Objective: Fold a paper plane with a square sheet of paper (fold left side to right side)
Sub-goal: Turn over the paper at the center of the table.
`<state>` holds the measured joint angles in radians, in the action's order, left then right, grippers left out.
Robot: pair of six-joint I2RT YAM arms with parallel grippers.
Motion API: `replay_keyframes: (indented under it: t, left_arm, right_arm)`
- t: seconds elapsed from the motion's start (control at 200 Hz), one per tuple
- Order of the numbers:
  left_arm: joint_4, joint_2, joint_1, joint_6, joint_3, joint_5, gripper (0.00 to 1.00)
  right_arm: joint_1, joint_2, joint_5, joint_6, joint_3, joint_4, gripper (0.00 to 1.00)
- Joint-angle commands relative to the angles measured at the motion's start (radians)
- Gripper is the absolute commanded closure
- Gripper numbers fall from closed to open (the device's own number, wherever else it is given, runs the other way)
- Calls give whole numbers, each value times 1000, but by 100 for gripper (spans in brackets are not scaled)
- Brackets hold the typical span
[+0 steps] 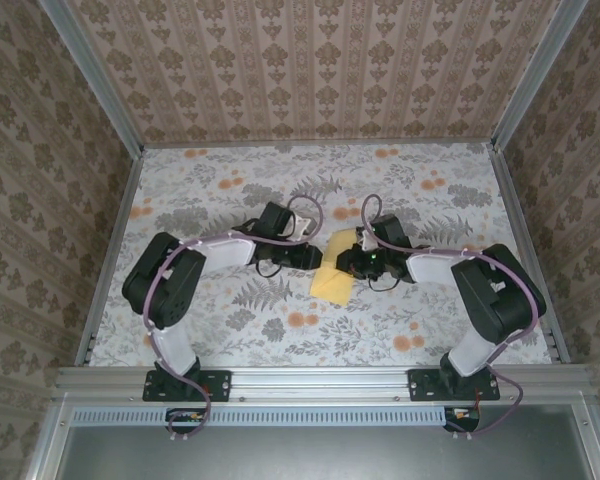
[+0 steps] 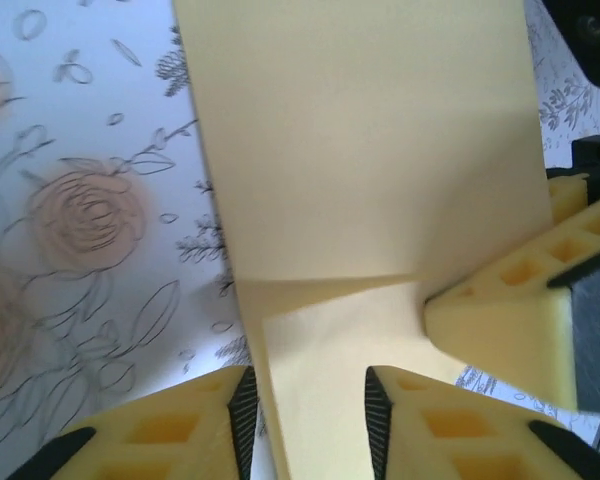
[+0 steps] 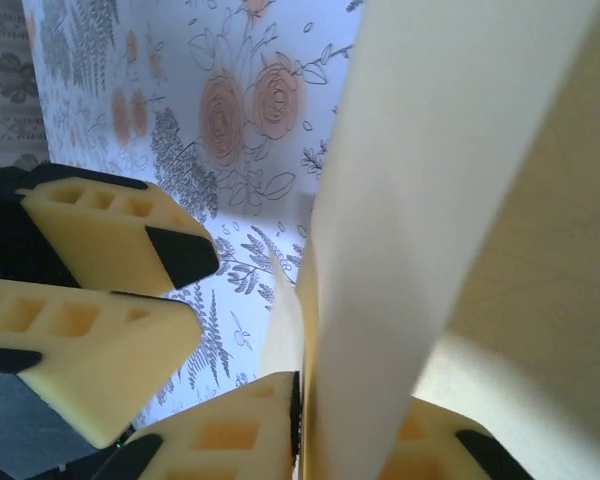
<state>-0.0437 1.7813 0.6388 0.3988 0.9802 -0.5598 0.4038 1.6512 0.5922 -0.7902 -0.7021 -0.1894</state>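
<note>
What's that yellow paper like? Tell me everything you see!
The paper is thin, plain and pale yellow, with nothing printed on it. It sits in the middle of the flowery table, between the two arms. It is partly folded: a fold line runs across it and one part stands up off the table. The right gripper pinches that upright part. The left gripper straddles the paper with its fingers apart, not squeezing.
</note>
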Motion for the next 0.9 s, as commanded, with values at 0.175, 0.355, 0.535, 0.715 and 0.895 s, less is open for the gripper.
replay_keyframes:
  t: [0.175, 0.355, 0.535, 0.715, 0.895]
  left_arm:
    - [112, -275, -100, 91, -146, 12, 29]
    - [239, -459, -176, 208, -255, -66, 5]
    - [381, -586, -232, 276, -288, -253, 0]
    - [491, -605, -228, 330, -259, -361, 0]
    - [480, -600, -199, 320, -222, -379, 0]
  right_arm:
    - [-54, -113, 86, 124, -47, -42, 98]
    - [-97, -206, 197, 215, -91, -44, 97]
    - [-104, -254, 330, 257, -187, -60, 98]
    - [-67, -254, 438, 264, -287, -58, 98]
    - [-19, -254, 463, 274, -339, -56, 98]
